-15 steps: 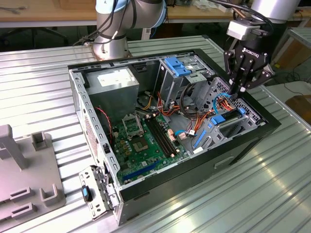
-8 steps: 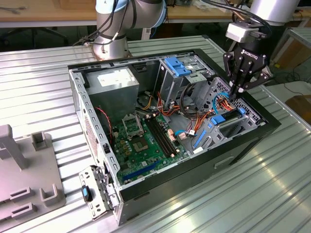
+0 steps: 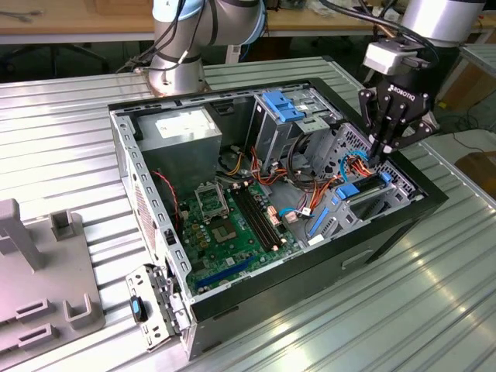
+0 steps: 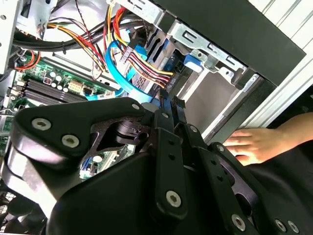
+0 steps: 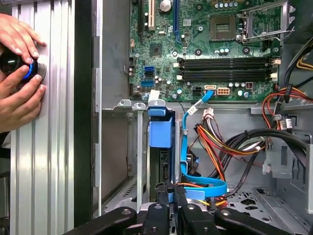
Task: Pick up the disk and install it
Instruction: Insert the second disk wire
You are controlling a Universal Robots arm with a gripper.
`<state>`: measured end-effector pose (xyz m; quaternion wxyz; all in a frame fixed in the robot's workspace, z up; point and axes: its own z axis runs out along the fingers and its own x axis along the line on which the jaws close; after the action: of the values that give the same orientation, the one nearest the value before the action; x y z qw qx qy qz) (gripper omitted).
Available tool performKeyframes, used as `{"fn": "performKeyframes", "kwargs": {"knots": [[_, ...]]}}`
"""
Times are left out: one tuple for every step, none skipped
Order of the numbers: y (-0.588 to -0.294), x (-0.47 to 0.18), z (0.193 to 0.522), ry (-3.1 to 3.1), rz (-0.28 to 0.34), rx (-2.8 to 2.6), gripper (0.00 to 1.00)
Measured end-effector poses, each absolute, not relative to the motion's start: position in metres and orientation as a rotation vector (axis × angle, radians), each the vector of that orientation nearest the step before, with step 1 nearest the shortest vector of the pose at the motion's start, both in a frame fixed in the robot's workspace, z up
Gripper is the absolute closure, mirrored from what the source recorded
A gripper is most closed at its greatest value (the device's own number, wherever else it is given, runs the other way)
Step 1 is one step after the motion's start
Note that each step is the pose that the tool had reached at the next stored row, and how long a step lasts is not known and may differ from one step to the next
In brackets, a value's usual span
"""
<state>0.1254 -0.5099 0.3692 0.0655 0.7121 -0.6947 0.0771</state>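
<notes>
On the ribbed metal table (image 3: 70,147) the open PC case (image 3: 403,221) lies on its side, interior up, motherboard (image 3: 232,225) at centre, power supply (image 3: 180,132) at the far wall. Gripper (image 3: 377,157) hangs over the drive bay (image 3: 372,203) at the exterior view's right end of the case, fingertips down among the coloured wire bundle (image 3: 358,164) and the light blue cable (image 5: 205,183). Fingers are nearly closed; the tips (image 4: 168,104) stand a small gap apart, most likely with something thin clamped between them. Disk (image 5: 160,147) sits edge-up in the bay slot, blue carrier tab showing at the slot mouth, just ahead of the fingertips; whether it is fully seated I can't tell. Room is tight: bay walls on both sides of the slot, cables crowding the tips, case rim close behind. A grey fixture (image 3: 39,271) stands well apart at the exterior view's left. First wrist view adds a person's hands (image 5: 17,73) on a knob on the table beside the case; second wrist view shows one hand (image 4: 259,144) resting by the case edge.
</notes>
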Motion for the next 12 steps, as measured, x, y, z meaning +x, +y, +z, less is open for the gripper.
{"fn": "performKeyframes", "kwargs": {"knots": [[-0.510, 0.124, 0.369, -2.098, 0.235, 2.150, 0.84], [-0.511, 0.122, 0.369, -2.101, 0.239, 2.154, 0.84], [-0.512, 0.121, 0.368, -2.103, 0.242, 2.156, 0.84], [-0.513, 0.120, 0.368, -2.104, 0.245, 2.157, 0.84], [-0.514, 0.118, 0.367, -2.107, 0.250, 2.160, 0.84], [-0.515, 0.114, 0.366, -2.110, 0.255, 2.162, 0.84], [-0.515, 0.113, 0.366, -2.110, 0.256, 2.162, 0.84], [-0.515, 0.113, 0.366, -2.110, 0.256, 2.162, 0.84], [-0.515, 0.113, 0.365, -2.110, 0.256, 2.162, 0.84], [-0.516, 0.113, 0.365, -2.110, 0.256, 2.162, 0.84], [-0.518, 0.113, 0.365, -2.110, 0.256, 2.162, 0.84], [-0.518, 0.113, 0.365, -2.110, 0.256, 2.162, 0.84]]}}
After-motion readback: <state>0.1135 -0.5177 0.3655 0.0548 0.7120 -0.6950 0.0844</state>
